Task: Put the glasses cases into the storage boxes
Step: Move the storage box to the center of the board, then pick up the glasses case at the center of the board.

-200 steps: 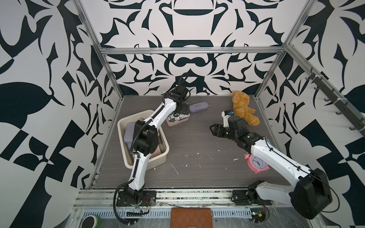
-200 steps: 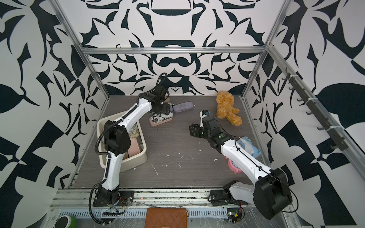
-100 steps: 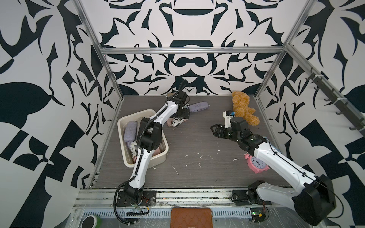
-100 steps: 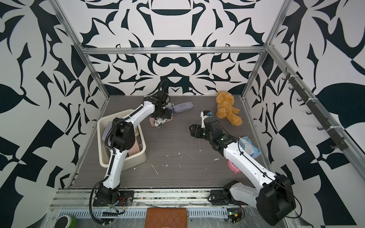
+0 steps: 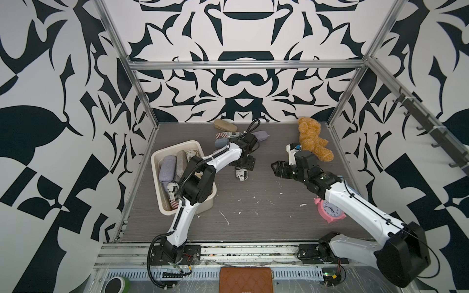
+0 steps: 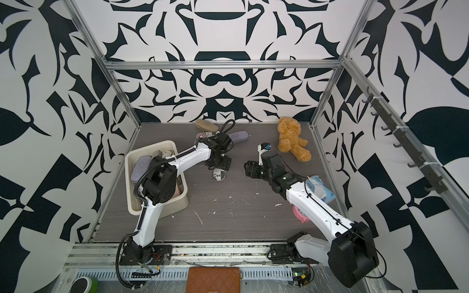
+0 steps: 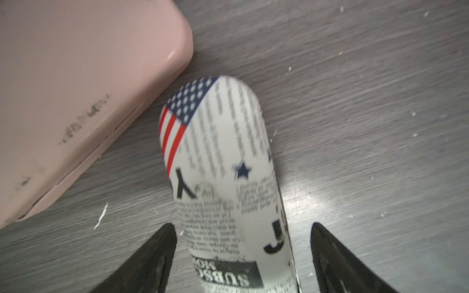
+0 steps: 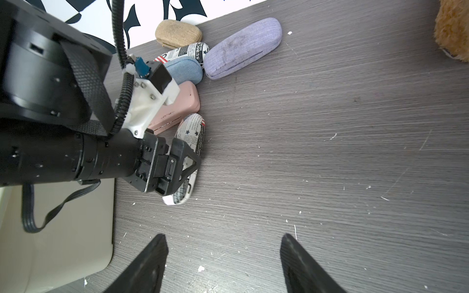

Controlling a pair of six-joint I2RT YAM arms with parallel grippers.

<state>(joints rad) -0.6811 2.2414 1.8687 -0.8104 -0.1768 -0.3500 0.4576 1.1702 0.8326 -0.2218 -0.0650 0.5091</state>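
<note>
A newspaper-and-flag print glasses case (image 5: 241, 175) (image 6: 218, 175) lies on the grey table beside a pink case (image 7: 76, 88). My left gripper (image 5: 241, 166) (image 7: 242, 225) points down over the print case (image 7: 223, 165), open, one finger on each side with a gap at both. Tan (image 5: 223, 124), print (image 5: 228, 134), blue (image 8: 185, 69) and lilac (image 5: 261, 135) cases lie in a pile near the back wall. The cream storage box (image 5: 175, 146) (image 6: 152, 147) at the left holds several cases, partly hidden by the left arm. My right gripper (image 5: 275, 168) (image 8: 223, 236) hovers open and empty right of the print case (image 8: 193, 132).
A tan teddy bear (image 5: 313, 142) lies at the back right. A pink alarm clock (image 5: 330, 210) and a blue-white packet (image 6: 319, 189) sit by the right arm. A brown quilted wallet (image 5: 246, 279) and a green tape roll (image 5: 116, 285) lie beyond the front rail.
My left gripper has drawn back from the pile toward the front, and the print case now lies farther out under it. Its jaws have narrowed a little. The right arm has barely moved.
</note>
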